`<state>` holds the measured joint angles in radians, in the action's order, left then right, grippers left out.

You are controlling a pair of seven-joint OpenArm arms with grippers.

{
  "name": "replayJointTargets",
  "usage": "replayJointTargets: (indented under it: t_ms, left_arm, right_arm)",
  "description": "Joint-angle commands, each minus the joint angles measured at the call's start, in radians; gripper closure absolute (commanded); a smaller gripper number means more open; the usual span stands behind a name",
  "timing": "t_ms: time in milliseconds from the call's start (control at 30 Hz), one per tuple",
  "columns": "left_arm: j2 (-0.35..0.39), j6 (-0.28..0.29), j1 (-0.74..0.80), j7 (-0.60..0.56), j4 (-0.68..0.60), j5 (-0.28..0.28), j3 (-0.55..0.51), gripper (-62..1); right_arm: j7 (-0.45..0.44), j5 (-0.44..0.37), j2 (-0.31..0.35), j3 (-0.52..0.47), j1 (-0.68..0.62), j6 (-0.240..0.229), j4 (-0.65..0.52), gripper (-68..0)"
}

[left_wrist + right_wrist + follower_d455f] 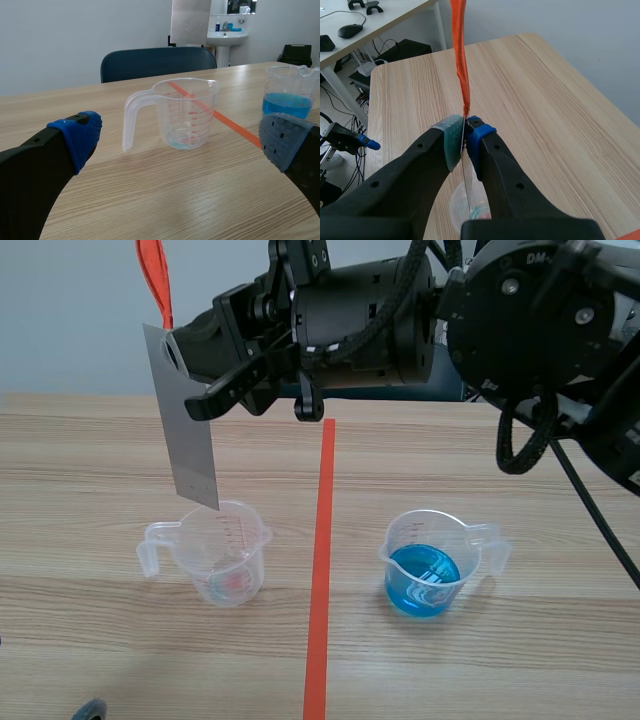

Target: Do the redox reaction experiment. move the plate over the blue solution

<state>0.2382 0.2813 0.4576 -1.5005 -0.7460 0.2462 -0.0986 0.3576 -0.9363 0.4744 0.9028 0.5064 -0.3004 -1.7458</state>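
A grey metal plate (188,425) with an orange strap (153,275) at its top hangs upright from my right gripper (180,355), which is shut on its upper end. The plate's lower corner is just above the rim of a nearly empty clear cup (215,560) left of the tape line. The cup of blue solution (430,565) stands right of the line. In the right wrist view the plate (466,170) is edge-on between the pads, above the clear cup (470,210). My left gripper (180,142) is open and low on the table, facing the clear cup (182,112); the blue cup (290,97) is well beyond its right finger, across the tape line.
An orange-red tape line (320,570) runs down the table's middle between the two cups. A blue chair (155,60) stands past the table's far edge. The raised right arm (520,310) spans the scene's top. A tip of the left gripper (90,708) shows near the front edge.
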Motion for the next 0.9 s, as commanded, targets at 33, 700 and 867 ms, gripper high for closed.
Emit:
replayJointTargets:
  t_ms: [33,700,867]
  left_arm:
    - [0.009,-0.002,0.01,-0.018,-0.007,-0.002,-0.003,-62.3]
    - [0.009,-0.002,0.01,-0.018,-0.007,-0.002,-0.003,-62.3]
    - [0.009,-0.002,0.01,-0.018,-0.007,-0.003,-0.003,-62.3]
  right_arm:
    - [-0.011,-0.014,0.002,-0.014,0.028,0.0,-0.014,-0.4]
    - [-0.016,-0.072,0.071,-0.032,0.029,-0.021,-0.014,-0.4]
    - [-0.016,-0.123,0.123,-0.056,0.029,-0.055,-0.016,-0.4]
